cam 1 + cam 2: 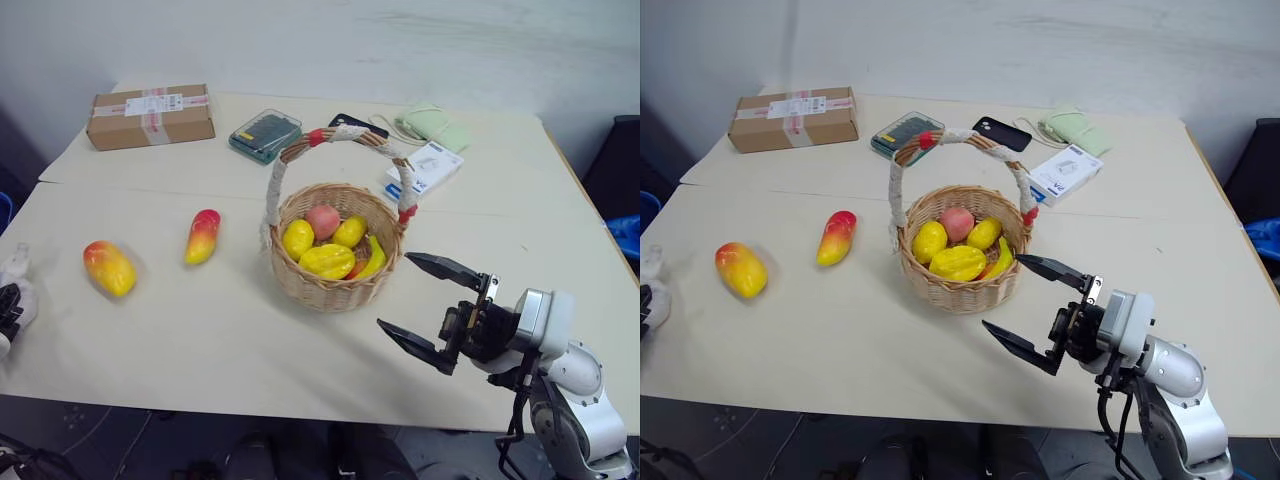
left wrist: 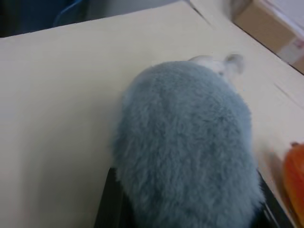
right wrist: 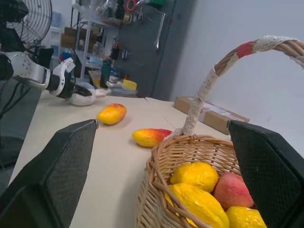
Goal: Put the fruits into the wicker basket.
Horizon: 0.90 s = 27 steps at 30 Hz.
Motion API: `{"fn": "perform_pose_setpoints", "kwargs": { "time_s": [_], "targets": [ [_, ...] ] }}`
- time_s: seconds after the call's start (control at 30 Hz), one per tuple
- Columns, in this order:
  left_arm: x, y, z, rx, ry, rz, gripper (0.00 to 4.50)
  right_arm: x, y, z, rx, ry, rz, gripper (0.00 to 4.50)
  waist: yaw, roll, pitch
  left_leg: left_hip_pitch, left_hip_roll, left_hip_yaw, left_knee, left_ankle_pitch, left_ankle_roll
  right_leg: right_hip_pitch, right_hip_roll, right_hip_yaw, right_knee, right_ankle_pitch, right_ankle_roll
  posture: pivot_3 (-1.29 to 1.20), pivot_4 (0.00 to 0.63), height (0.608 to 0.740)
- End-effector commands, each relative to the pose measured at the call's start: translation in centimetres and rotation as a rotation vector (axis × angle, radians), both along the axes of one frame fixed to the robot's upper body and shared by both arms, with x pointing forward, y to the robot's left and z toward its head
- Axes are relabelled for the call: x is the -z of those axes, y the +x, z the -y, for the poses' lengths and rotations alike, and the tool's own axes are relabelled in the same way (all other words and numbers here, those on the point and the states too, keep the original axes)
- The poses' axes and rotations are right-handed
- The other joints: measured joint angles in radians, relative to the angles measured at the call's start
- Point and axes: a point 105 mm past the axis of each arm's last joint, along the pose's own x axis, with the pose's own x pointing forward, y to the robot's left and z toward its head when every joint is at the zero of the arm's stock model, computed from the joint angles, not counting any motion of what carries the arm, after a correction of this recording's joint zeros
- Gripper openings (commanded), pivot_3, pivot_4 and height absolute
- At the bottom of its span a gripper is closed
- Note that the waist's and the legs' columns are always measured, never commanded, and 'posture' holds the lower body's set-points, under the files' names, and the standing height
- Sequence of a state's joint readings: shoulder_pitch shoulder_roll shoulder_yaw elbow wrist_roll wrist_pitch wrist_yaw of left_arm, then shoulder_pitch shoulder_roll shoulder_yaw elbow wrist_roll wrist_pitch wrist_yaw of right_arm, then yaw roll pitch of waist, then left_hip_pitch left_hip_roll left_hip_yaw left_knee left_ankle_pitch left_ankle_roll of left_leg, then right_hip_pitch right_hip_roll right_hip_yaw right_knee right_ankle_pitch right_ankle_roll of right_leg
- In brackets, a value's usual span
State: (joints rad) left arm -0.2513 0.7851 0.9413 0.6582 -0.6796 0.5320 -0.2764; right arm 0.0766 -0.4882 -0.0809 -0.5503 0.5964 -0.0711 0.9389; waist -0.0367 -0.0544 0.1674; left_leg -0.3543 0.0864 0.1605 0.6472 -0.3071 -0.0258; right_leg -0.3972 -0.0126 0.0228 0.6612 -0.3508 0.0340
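Note:
The wicker basket stands mid-table with several fruits in it, yellow ones and a pink one. Two more fruits lie on the table to its left: a long tapered mango and a plump oval mango. My right gripper hovers just right of the basket, open wide and empty; its fingers frame the basket in the right wrist view. At the table's far left edge, my left gripper is shut on a grey fuzzy plush, left of the oval mango.
Along the back of the table lie a cardboard box, a green case, a black phone, a white packet and a pale green cloth. The table's front edge runs just below my right gripper.

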Motion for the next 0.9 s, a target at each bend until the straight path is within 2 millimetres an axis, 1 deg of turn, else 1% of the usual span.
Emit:
{"fn": "perform_pose_setpoints", "kwargs": {
  "time_s": [0.03, 0.13, 0.23, 0.3, 0.43, 0.53, 0.57, 0.6, 0.63, 0.67, 0.7, 0.73, 0.77, 0.8, 0.87, 0.9],
  "targets": [
    [-0.7, -1.2, -1.9, -0.109, 0.025, 0.014, 2.23, 0.3, -0.3, 0.0, -0.008, 0.006, 0.017, 4.50, -0.004, 0.001, 0.000, 0.001, 0.000, 0.000, 0.000, 0.000, 0.000, 0.000, 0.000, 0.000, 0.001, 0.000, 0.000, 0.00, 0.150, 0.740],
    [-3.2, -1.6, -2.2, -0.087, 0.115, 0.052, 3.24, 0.8, -0.1, 0.3, -0.007, -0.003, 0.009, 4.50, -0.010, 0.000, 0.000, 0.001, 0.001, 0.000, 0.000, 0.000, 0.000, 0.000, 0.001, -0.001, 0.002, 0.000, 0.000, 0.00, 0.150, 0.740],
    [-6.0, -3.0, -2.9, -0.080, 0.225, 0.086, 4.14, 1.2, 0.0, 0.8, -0.002, -0.017, 0.000, 4.50, -0.019, 0.000, 0.000, 0.002, 0.002, -0.001, -0.001, 0.001, -0.002, 0.000, 0.001, -0.001, 0.003, 0.000, 0.000, 0.00, 0.150, 0.740],
    [-7.7, -4.1, -3.4, -0.059, 0.282, 0.093, 4.14, 1.4, 0.2, 1.2, 0.003, -0.026, -0.007, 4.50, -0.019, 0.000, 0.000, 0.001, 0.002, -0.001, -0.001, 0.001, -0.002, 0.000, 0.001, -0.002, 0.003, 0.000, -0.001, 0.00, 0.150, 0.740],
    [-10.5, -5.8, -3.5, 0.045, 0.411, 0.060, 4.14, 1.8, 0.5, 1.8, 0.009, -0.054, -0.019, 4.50, -0.019, 0.001, 0.001, 0.002, 0.002, -0.002, -0.001, 0.001, -0.002, 0.000, 0.000, -0.003, 0.002, -0.001, -0.002, 0.00, 0.150, 0.740],
    [-12.6, -6.4, -3.2, 0.133, 0.514, 0.029, 4.14, 1.9, 0.9, 2.2, 0.018, -0.071, -0.028, 4.50, -0.018, 0.002, 0.002, 0.002, 0.001, -0.002, -0.002, 0.000, 0.000, 0.000, -0.001, -0.003, 0.002, -0.002, -0.003, 0.00, 0.150, 0.740],
    [-13.3, -6.1, -2.7, 0.181, 0.536, 0.030, 4.14, 2.0, 1.0, 2.4, 0.018, -0.077, -0.031, 4.50, -0.017, 0.003, 0.002, 0.002, 0.001, -0.003, -0.002, -0.001, 0.000, 0.000, -0.001, -0.004, 0.002, -0.002, -0.003, 0.00, 0.150, 0.740],
    [-13.9, -5.3, -1.1, 0.286, 0.525, 0.035, 4.14, 2.1, 1.2, 2.6, 0.014, -0.088, -0.036, 4.50, -0.016, 0.003, 0.002, 0.002, 0.001, -0.003, -0.002, -0.001, 0.001, 0.001, -0.001, -0.005, 0.002, -0.002, -0.004, 0.00, 0.150, 0.740],
    [-14.3, -4.4, 0.9, 0.401, 0.498, 0.050, 4.14, 2.2, 1.3, 2.7, 0.010, -0.099, -0.038, 4.50, -0.015, 0.004, 0.003, 0.001, 0.001, -0.004, -0.002, -0.001, 0.001, 0.001, -0.002, -0.006, 0.002, -0.002, -0.004, 0.00, 0.150, 0.740],
    [-14.2, -3.6, 3.1, 0.517, 0.452, 0.045, 4.14, 2.3, 1.4, 2.8, 0.006, -0.105, -0.040, 4.50, -0.014, 0.005, 0.003, 0.001, 0.001, -0.004, -0.002, -0.001, 0.001, 0.001, -0.002, -0.007, 0.002, -0.003, -0.005, 0.00, 0.150, 0.740],
    [-13.4, -2.7, 5.8, 0.648, 0.390, -0.007, 4.14, 2.4, 1.4, 2.9, 0.001, -0.110, -0.041, 4.50, -0.013, 0.006, 0.004, 0.001, 0.001, -0.005, -0.002, -0.001, 0.001, 0.002, -0.004, -0.010, 0.001, -0.003, -0.005, 0.00, 0.150, 0.740],
    [-12.4, -2.1, 8.0, 0.740, 0.331, -0.054, 4.14, 2.4, 1.5, 2.9, -0.003, -0.111, -0.041, 4.50, -0.013, 0.007, 0.004, 0.001, 0.001, -0.005, -0.002, -0.001, 0.001, 0.003, -0.006, -0.012, 0.001, -0.003, -0.006, 0.00, 0.150, 0.740],
    [-11.6, -1.7, 9.4, 0.788, 0.290, -0.099, 4.14, 2.5, 1.6, 2.9, -0.005, -0.110, -0.041, 4.50, -0.013, 0.007, 0.004, 0.001, 0.001, -0.005, -0.002, -0.001, 0.001, 0.004, -0.007, -0.014, 0.001, -0.003, -0.006, 0.00, 0.150, 0.740],
    [-10.6, -1.1, 9.9, 0.769, 0.263, -0.149, 4.14, 2.6, 1.6, 2.8, -0.009, -0.109, -0.040, 4.50, -0.013, 0.007, 0.004, 0.000, 0.001, -0.005, -0.002, -0.001, 0.001, 0.004, -0.008, -0.015, 0.001, -0.003, -0.006, 0.00, 0.150, 0.740],
    [-8.9, 0.4, 9.7, 0.659, 0.241, -0.219, 4.14, 2.7, 1.6, 2.7, -0.015, -0.105, -0.040, 4.50, -0.014, 0.012, 0.007, 0.000, -0.001, -0.006, -0.002, 0.000, 0.002, 0.005, -0.009, -0.015, 0.001, -0.003, -0.006, 0.00, 0.150, 0.740],
    [-8.1, 0.8, 9.4, 0.607, 0.253, -0.265, 4.14, 2.8, 1.6, 2.7, -0.019, -0.104, -0.040, 4.50, -0.017, 0.015, 0.008, 0.000, -0.001, -0.006, -0.002, 0.001, 0.003, 0.005, -0.009, -0.015, 0.002, -0.003, -0.005, 0.00, 0.150, 0.740]
  ]
}}
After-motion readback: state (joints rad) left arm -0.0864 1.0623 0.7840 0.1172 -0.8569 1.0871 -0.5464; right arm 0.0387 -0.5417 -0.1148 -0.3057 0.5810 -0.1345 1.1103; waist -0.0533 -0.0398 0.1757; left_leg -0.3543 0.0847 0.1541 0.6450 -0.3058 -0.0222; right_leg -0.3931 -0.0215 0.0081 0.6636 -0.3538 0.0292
